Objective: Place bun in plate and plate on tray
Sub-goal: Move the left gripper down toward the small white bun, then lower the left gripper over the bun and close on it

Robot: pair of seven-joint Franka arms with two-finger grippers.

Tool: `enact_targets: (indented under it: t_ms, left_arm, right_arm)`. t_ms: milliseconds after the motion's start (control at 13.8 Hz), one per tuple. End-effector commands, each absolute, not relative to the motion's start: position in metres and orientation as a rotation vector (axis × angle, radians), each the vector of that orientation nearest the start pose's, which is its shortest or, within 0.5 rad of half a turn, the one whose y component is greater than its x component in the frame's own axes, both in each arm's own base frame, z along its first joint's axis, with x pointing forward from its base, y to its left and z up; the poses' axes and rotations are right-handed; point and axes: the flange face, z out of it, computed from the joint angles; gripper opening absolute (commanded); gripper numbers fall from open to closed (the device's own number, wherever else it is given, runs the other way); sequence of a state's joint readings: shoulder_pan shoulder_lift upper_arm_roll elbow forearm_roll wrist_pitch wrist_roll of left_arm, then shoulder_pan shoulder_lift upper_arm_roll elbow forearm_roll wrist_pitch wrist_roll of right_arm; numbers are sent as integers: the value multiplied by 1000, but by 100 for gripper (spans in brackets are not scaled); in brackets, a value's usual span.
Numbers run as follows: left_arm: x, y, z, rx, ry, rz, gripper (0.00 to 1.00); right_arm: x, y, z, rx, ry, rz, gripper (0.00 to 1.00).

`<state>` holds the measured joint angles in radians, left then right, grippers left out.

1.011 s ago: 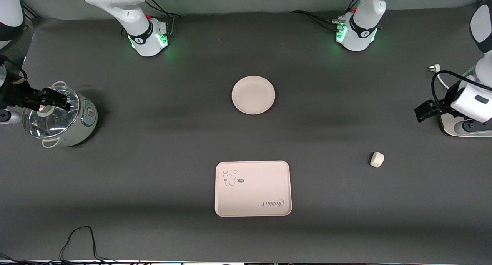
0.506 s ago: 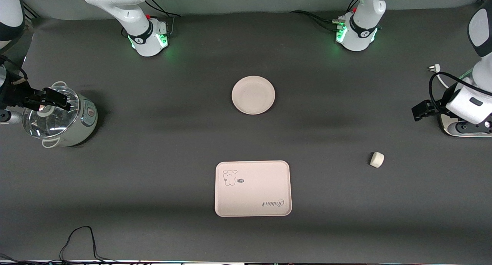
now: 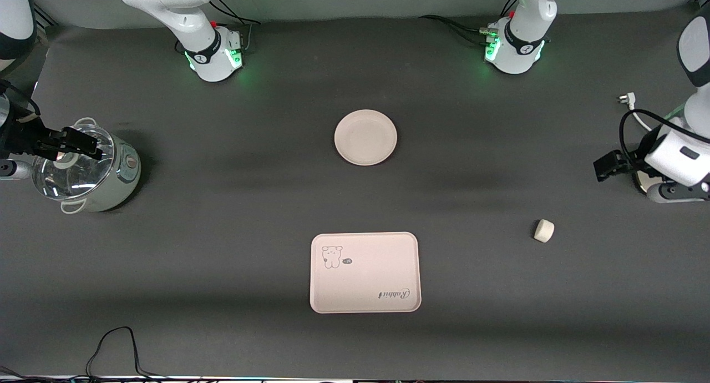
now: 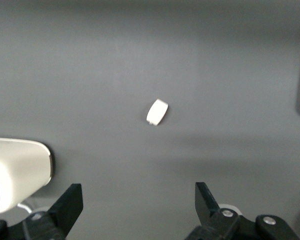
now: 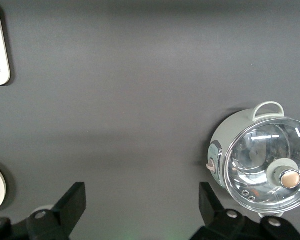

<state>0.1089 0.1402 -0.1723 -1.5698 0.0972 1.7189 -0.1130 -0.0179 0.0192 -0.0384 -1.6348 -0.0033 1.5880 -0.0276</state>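
The small off-white bun lies on the dark table toward the left arm's end, and it shows in the left wrist view as the bun. The round cream-pink plate sits empty mid-table. The rectangular tray with the rabbit drawing lies nearer to the front camera than the plate. My left gripper hangs open and empty over bare table at the left arm's end, apart from the bun. My right gripper hangs open and empty over bare table beside the pot.
A glass-lidded pot stands at the right arm's end, seen as the pot in the right wrist view. A white device with a white cable sits by the left gripper. A loose cable lies at the table's front edge.
The left arm's wrist and gripper have shifted slightly toward the bun. The right arm, bun, plate and tray have not moved.
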Motion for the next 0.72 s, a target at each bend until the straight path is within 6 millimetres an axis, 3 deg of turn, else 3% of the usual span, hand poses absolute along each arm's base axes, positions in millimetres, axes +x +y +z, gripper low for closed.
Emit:
enact_targets:
  t_ms: [0, 217, 433, 650]
  left_arm:
    - [650, -20, 555, -3103, -43, -52, 100]
    - [669, -17, 523, -3115, -40, -2, 100]
    - [670, -8, 458, -3173, -70, 99, 100]
    - [665, 7, 376, -3177, -78, 61, 100]
  right_arm:
    - [558, -34, 587, -3155, 9, 115, 100]
    - [558, -34, 587, -3155, 9, 115, 100]
    - [558, -34, 587, -3155, 11, 115, 100]
    - [558, -35, 587, -3155, 11, 115, 100]
